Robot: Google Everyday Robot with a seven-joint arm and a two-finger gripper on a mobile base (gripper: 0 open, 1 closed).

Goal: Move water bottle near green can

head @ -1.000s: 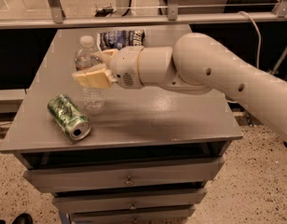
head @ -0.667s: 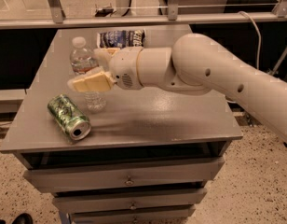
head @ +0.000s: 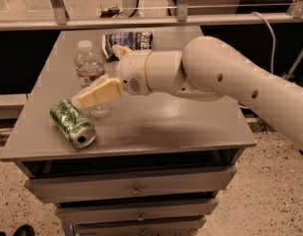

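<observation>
While hand [head: 91, 95] sits open at water bottle [head: 88, 65], bottle barely shifted since earlier; green can [head: 72, 123] just beside.

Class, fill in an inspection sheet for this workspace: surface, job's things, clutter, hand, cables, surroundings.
Surface: grey table top, scuffed near the front.
Job's things: water bottle upright at the left; green can on its side just in front of it.
Clutter: snack bag at the back.
Hand: hand at the bottle's lower body; the arm extends from the right.
Cables: white cable behind the table, right.
Surroundings: drawers below; metal rail behind.
</observation>
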